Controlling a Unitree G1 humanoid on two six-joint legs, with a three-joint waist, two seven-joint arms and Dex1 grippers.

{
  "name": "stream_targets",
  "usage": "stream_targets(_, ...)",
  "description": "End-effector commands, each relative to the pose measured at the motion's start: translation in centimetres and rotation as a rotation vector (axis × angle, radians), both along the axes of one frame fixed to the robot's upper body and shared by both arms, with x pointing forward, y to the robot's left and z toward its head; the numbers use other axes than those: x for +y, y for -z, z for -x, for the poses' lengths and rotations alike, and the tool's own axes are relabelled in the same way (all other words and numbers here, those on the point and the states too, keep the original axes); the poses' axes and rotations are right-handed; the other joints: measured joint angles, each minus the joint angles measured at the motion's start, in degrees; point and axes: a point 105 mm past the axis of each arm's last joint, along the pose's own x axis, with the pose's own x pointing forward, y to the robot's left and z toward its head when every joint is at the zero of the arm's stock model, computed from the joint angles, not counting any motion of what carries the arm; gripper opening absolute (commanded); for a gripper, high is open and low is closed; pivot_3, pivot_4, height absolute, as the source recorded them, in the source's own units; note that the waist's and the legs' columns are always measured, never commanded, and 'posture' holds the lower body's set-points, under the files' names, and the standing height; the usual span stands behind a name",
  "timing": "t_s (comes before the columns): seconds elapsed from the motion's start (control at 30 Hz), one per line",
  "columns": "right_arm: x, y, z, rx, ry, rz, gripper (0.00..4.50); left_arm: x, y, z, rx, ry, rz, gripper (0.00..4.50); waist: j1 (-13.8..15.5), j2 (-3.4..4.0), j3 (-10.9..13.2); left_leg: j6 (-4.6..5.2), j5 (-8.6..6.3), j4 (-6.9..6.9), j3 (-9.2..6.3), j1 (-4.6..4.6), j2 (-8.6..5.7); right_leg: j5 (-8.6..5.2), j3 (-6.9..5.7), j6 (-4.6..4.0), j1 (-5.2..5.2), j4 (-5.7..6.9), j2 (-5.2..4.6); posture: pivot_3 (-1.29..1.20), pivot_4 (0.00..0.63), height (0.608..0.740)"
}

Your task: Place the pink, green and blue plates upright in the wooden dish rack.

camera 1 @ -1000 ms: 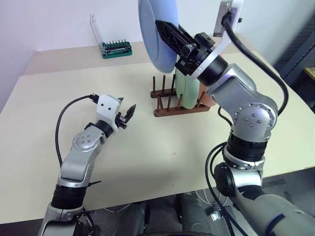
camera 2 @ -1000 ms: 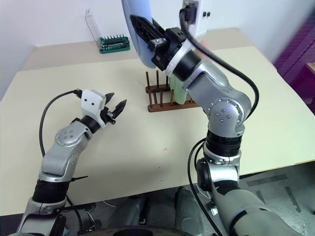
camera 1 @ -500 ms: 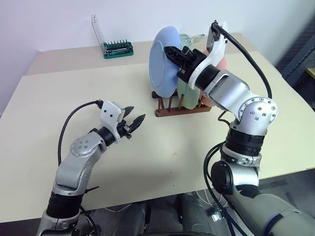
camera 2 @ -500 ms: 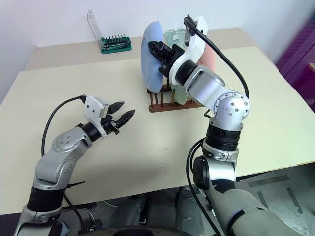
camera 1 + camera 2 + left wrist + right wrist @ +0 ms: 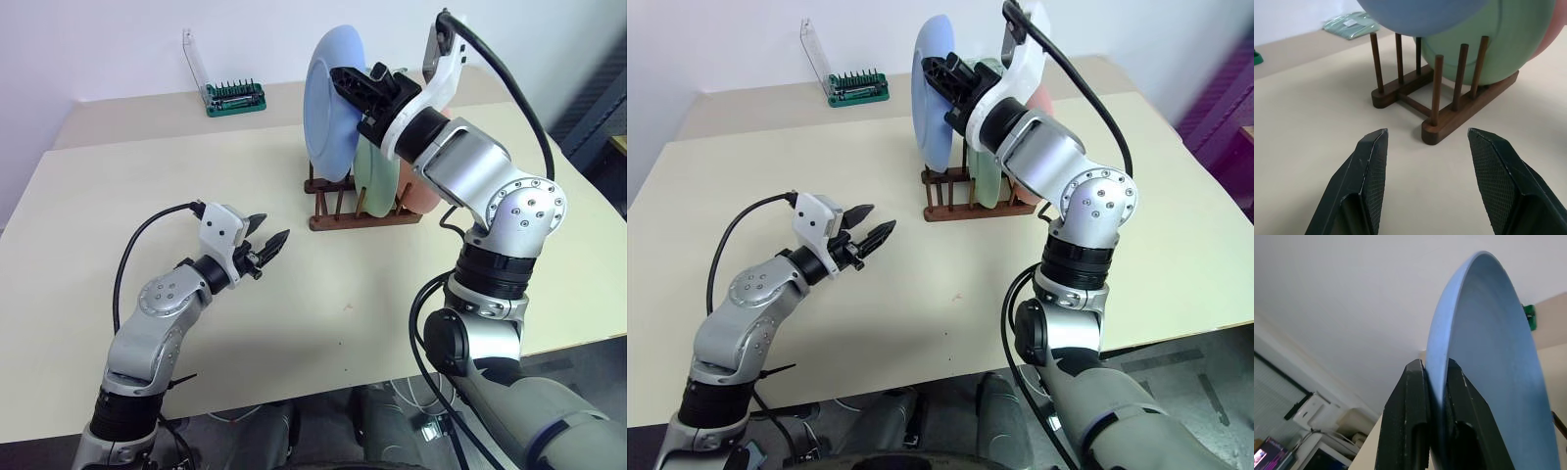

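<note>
Blue plate (image 5: 331, 103), clamped by its rim in the right tool (image 5: 355, 90), has come down from overhead within the last second and now hangs upright just above the near pegs of the rack (image 5: 345, 211); its lower edge is not yet seated. Green plate (image 5: 376, 174) and pink plate (image 5: 423, 186) already stand in the slots behind it. Left tool (image 5: 266, 243) holds nothing, fingers apart, hovering over the counter (image 5: 323, 294) well short of the rack. Judgement: last plate, final lowering; edge must drop between pegs without knocking the green one.
</note>
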Motion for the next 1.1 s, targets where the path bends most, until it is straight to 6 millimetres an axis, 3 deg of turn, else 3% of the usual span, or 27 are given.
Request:
stream_targets(0.03,-0.2,-1.9,1.1,-0.063,-0.002,-0.061,0.0,-0.2,-0.9,0.4,-0.031,0.014,0.005,2.63,-0.06,0.0,0.0,0.0,0.0,0.0,0.0,0.0,0.0,0.0,0.0,0.0,0.0,0.0,0.0,0.0,0.15,0.735)
stream_targets(0.57,0.2,2.5,-1.7,0.132,0.077,0.021,0.0,-0.3,-1.0,0.5,-0.034,0.011,0.013,2.63,-0.08,0.01,0.01,0.0,0.0,-0.01,0.01,0.0,0.0,0.0,0.0,0.0,0.0,0.0,0.0,0.0,0.15,0.735)
stream_targets(0.7,0.4,2.8,-1.9,0.108,0.083,0.068,1.48,-0.4,-1.0,0.5,-0.033,0.016,0.013,2.7,-0.09,0.02,0.01,0.0,0.0,-0.01,0.01,0.0,0.0,0.0,0.0,0.0,0.0,0.0,0.0,0.0,0.15,0.735)
stream_targets(0.9,0.1,-0.6,-0.3,-0.206,0.112,0.259,4.46,-0.5,-1.0,0.7,-0.029,0.023,0.009,2.7,0.08,0.03,0.02,0.02,-0.01,0.0,0.02,-0.01,-0.01,0.0,-0.01,0.0,0.01,-0.01,0.0,0.0,0.15,0.735)
stream_targets(1.0,-1.0,-1.9,0.6,-0.404,0.158,0.445,4.46,-0.7,-0.9,0.8,-0.026,0.033,0.006,2.7,0.26,0.04,0.02,0.04,-0.02,0.03,0.02,-0.04,-0.03,0.0,-0.02,0.01,0.0,-0.03,-0.02,0.0,0.15,0.735)
stream_targets(1.1,-3.3,-2.4,3.7,-0.685,0.13,0.656,4.46,-0.8,-0.8,0.7,-0.021,0.046,-0.007,2.7,0.33,0.02,0.02,0.06,-0.03,0.01,0.05,-0.02,-0.02,0.0,-0.03,0.02,0.02,-0.08,-0.02,0.0,0.15,0.735)
